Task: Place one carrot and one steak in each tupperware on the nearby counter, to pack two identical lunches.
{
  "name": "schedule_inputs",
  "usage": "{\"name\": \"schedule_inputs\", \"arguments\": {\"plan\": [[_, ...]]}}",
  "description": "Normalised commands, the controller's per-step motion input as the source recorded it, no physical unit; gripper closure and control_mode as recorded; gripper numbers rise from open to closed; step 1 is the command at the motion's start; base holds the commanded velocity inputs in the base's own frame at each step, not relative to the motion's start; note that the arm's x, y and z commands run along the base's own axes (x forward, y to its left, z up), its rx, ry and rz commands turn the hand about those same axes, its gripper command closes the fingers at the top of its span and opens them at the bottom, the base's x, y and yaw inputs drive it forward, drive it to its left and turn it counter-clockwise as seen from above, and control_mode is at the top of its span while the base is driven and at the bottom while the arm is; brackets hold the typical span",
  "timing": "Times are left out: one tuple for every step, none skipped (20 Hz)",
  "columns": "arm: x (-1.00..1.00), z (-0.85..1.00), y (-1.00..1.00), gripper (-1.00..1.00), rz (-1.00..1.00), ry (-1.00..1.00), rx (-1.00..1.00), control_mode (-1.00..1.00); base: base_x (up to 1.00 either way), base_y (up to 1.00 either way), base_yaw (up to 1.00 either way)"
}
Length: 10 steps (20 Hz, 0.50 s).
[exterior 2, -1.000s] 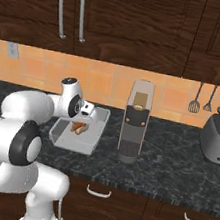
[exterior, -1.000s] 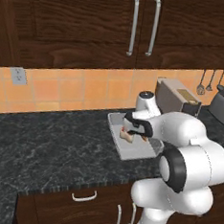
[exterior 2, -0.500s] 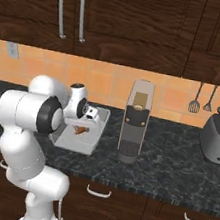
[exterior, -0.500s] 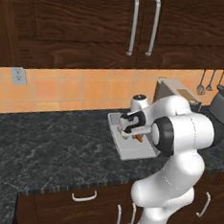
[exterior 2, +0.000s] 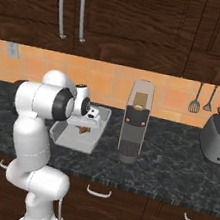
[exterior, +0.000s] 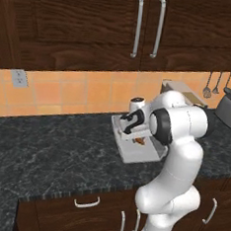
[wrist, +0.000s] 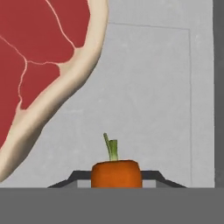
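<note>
The dark fingers (wrist: 116,177) grip a short orange carrot stick (wrist: 116,173) with a green stem, low over the shallow light-grey rectangular tray (wrist: 148,96). A red-pink steak piece (wrist: 41,61) with a pale tan edge lies in that tray on the black speckled worktop (exterior: 55,147).

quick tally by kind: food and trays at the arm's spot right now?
carrot: 1, held in the claw
steak: 1, lying in the tray
tray: 1
Total: 3
</note>
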Motion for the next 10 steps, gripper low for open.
{"name": "schedule_inputs", "arguments": {"plan": [[0.00, 0.00, 0.00, -1.00, 0.00, 0.00, 0.00, -1.00, 0.00, 0.00, 0.00], [0.00, 0.00, 0.00, -1.00, 0.00, 0.00, 0.00, -1.00, 0.00, 0.00, 0.00], [0.00, 0.00, 0.00, -1.00, 0.00, 0.00, 0.00, -1.00, 0.00, 0.00, 0.00], [-0.01, 0.09, 0.00, -1.00, 0.00, 0.00, 0.00, -1.00, 0.00, 0.00, 0.00], [-0.17, 0.16, 0.00, -1.00, 0.00, 0.00, 0.00, -1.00, 0.00, 0.00, 0.00], [-0.27, 0.24, 0.00, -1.00, 0.00, 0.00, 0.00, -1.00, 0.00, 0.00, 0.00], [-0.37, 0.36, 0.00, -1.00, 0.00, -0.05, 0.00, -1.00, 0.00, 0.00, 0.00], [-0.61, 0.62, 0.00, -1.00, 0.00, -0.18, 0.00, -1.00, 0.00, 0.00, 0.00], [-0.76, 0.72, 0.00, -1.00, -0.01, -0.22, 0.00, -1.00, 0.00, 0.00, 0.00], [-0.81, 0.78, 0.03, -1.00, -0.01, -0.23, 0.00, -1.00, 0.00, 0.00, 0.00]]}}
